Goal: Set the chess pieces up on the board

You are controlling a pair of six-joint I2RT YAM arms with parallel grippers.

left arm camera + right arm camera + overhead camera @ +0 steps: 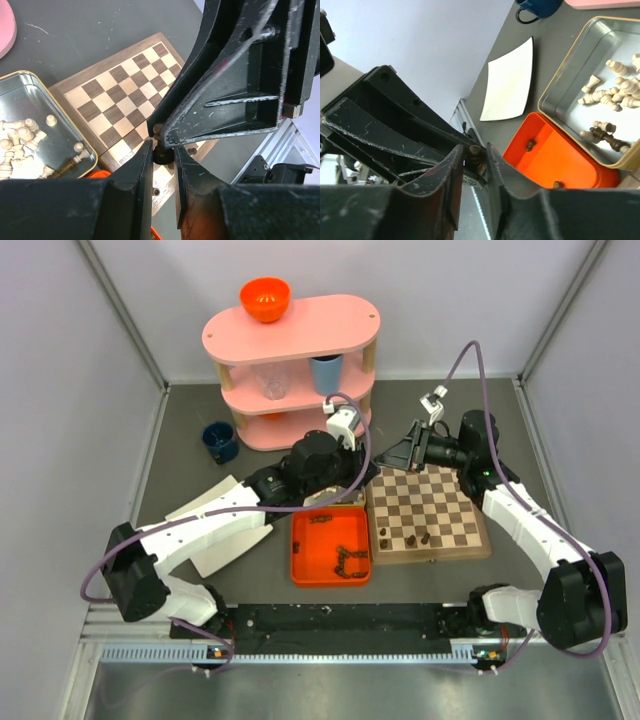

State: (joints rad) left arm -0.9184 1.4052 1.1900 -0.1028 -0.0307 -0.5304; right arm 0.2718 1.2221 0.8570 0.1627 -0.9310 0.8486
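Note:
My two grippers meet above the far-left corner of the board (430, 552). A dark brown chess piece (162, 154) has its round base pinched by my left gripper (163, 152). In the right wrist view the same piece (475, 152) stands between the fingers of my right gripper (475, 155), which are close round it. The right gripper's black fingers (225, 100) cross above the left ones. Four dark pieces (412, 538) stand near the board's front edge. Cream pieces (615, 92) and a dark one (615, 143) lie in the silver tin (570, 95).
The orange tray (297, 550) left of the board holds several dark pieces. A white plate lies under the left arm. At the back stand a pink shelf (290, 370) with an orange bowl (265, 298), and a blue mug (219, 440).

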